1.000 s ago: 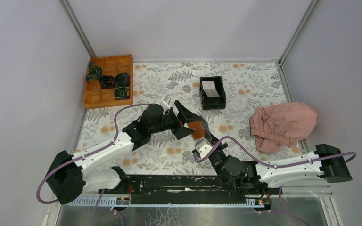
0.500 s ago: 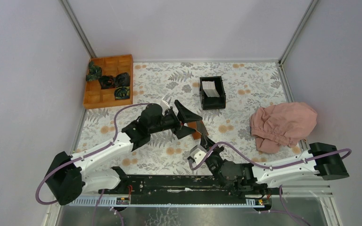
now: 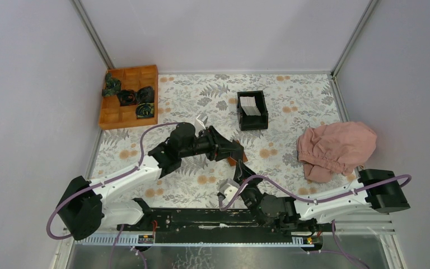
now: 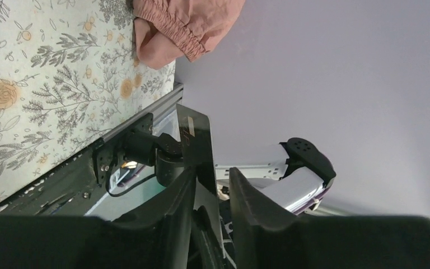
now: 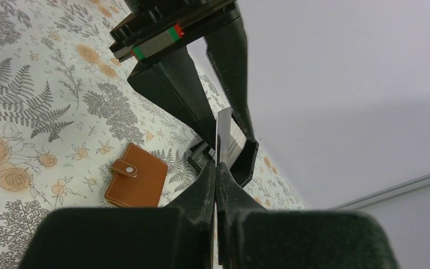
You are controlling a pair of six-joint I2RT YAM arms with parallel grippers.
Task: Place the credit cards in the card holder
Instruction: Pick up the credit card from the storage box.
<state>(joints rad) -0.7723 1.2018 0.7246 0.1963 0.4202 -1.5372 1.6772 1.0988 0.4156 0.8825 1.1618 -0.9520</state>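
Observation:
My right gripper (image 5: 216,174) is shut on a dark credit card (image 5: 222,131), held upright and seen edge-on. The left gripper (image 3: 238,152) reaches in from the left, one finger (image 5: 173,84) on each side of that card's upper part. In the left wrist view the card (image 4: 196,140) lies against one finger (image 4: 173,207), with a gap to the other. The reddish-brown card holder (image 5: 137,175) lies closed on the table below, mostly hidden under the grippers (image 3: 242,160). More cards (image 3: 249,105) stand in the black box (image 3: 252,124).
An orange wooden tray (image 3: 124,116) with dark rosettes sits at the back left. A pink cloth (image 3: 336,148) is bunched at the right. The enclosure's walls stand close on three sides.
The left jaws have narrowed from wide open to stand close around the card. The right arm has drawn back toward the near edge, still gripping the card.

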